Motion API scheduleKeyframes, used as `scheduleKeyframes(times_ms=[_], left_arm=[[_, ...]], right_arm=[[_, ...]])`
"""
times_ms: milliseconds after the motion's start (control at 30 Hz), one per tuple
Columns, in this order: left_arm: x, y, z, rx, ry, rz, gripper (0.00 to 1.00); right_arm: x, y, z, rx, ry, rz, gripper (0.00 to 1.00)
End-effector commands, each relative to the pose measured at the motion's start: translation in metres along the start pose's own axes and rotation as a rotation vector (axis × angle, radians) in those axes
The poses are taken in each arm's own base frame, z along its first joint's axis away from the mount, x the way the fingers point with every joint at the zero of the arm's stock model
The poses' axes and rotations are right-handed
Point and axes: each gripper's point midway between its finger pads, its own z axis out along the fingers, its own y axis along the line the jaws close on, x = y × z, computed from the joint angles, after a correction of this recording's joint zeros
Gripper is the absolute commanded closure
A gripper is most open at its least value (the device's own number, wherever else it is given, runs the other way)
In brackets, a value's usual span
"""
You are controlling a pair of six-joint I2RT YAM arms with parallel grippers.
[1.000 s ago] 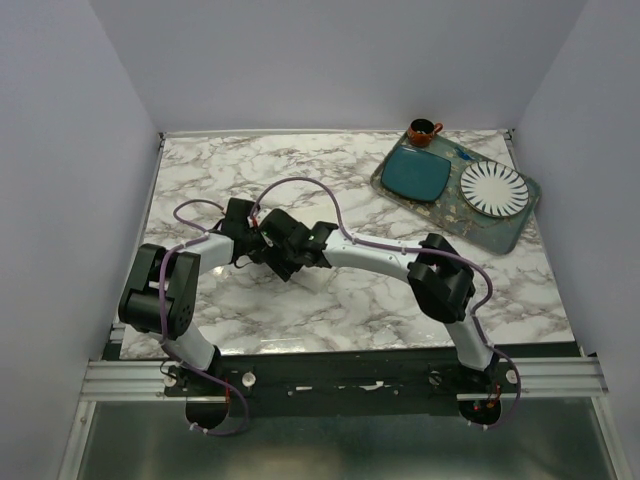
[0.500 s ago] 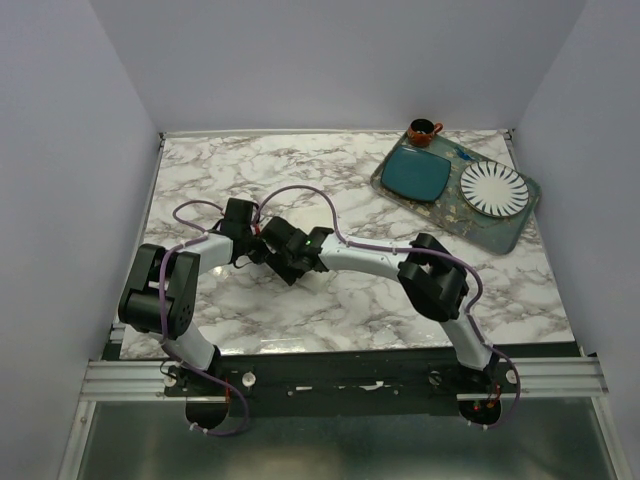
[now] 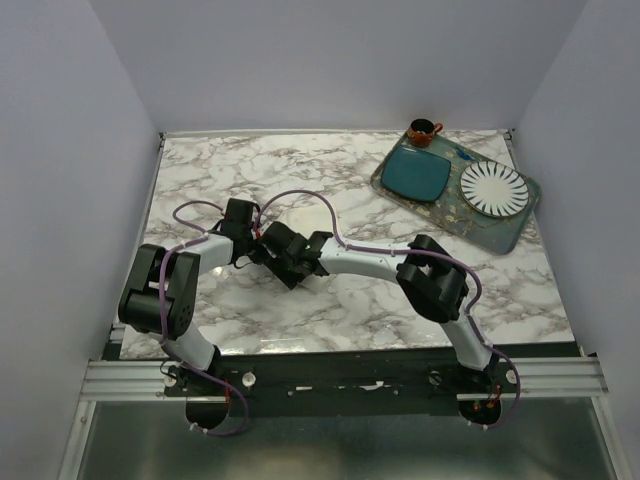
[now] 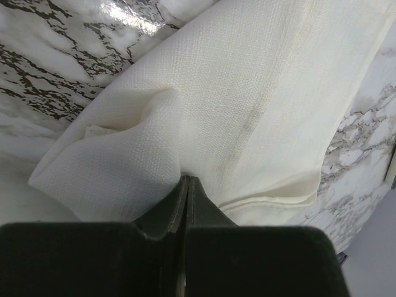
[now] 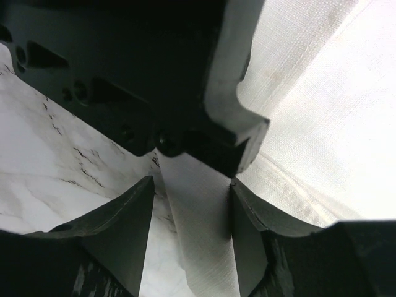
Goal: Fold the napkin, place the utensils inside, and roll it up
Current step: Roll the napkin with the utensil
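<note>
The right arm [image 3: 370,262] has edged downward over the past second, its elbow drawn in, while the left arm [image 3: 200,255] has held its place. On the near-left part of the marble table [image 3: 350,300], the two claws meet nose to nose. The left gripper [image 4: 187,180] is clenched on a raised pinch of the napkin [image 4: 247,111], which lies folded in layers on the marble beneath both claws and is partly hidden by them from above. The right gripper [image 5: 192,192] stands released, jaws apart over a strip of the cloth, just short of the other gripper's black body. At the far right corner, well apart, a tray [image 3: 500,230] carries a teal plate [image 3: 418,173] and a white ribbed plate [image 3: 493,187], with a brown cup [image 3: 422,131] just behind them.
</note>
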Motion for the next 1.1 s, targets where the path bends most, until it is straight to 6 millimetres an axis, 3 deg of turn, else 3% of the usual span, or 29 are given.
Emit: scheduleKeyframes(times_ms=[0,167,267,467,500,567,600,667,767,933,1067], left_arm=[[0.035,0.053,0.000,-0.185,0.087,-0.014,0.94],[0.030,0.049,-0.007,-0.163,0.062,0.002,0.92],[0.024,0.043,-0.014,-0.156,0.037,0.024,0.88],[-0.011,0.014,-0.046,-0.125,-0.094,0.115,0.63],[-0.018,0.005,-0.055,-0.111,-0.124,0.131,0.54],[-0.027,-0.005,-0.069,-0.115,-0.148,0.158,0.50],[-0.032,-0.010,-0.076,-0.111,-0.168,0.161,0.48],[-0.027,-0.008,-0.079,-0.117,-0.150,0.157,0.45],[-0.014,0.000,-0.079,-0.129,-0.107,0.126,0.39],[0.008,0.024,-0.074,-0.202,-0.073,0.041,0.38],[0.013,0.030,-0.068,-0.241,-0.072,0.004,0.36]], right_arm=[[0.036,0.005,0.027,0.029,0.071,-0.011,0.48],[0.042,0.006,0.031,-0.054,0.057,0.075,0.70],[0.043,0.008,0.030,-0.148,0.046,0.120,0.76],[0.052,0.028,0.025,-0.489,0.051,0.223,0.87],[0.054,0.021,0.028,-0.524,0.055,0.260,0.88],[0.053,0.029,0.021,-0.656,0.069,0.312,0.88],[0.055,0.023,0.025,-0.696,0.082,0.355,0.88],[0.053,0.032,0.015,-0.846,0.118,0.429,0.88],[0.049,0.029,0.013,-0.978,0.158,0.537,0.89],[0.048,0.018,0.016,-1.021,0.188,0.636,0.88],[0.049,0.015,0.018,-1.052,0.198,0.681,0.88]])
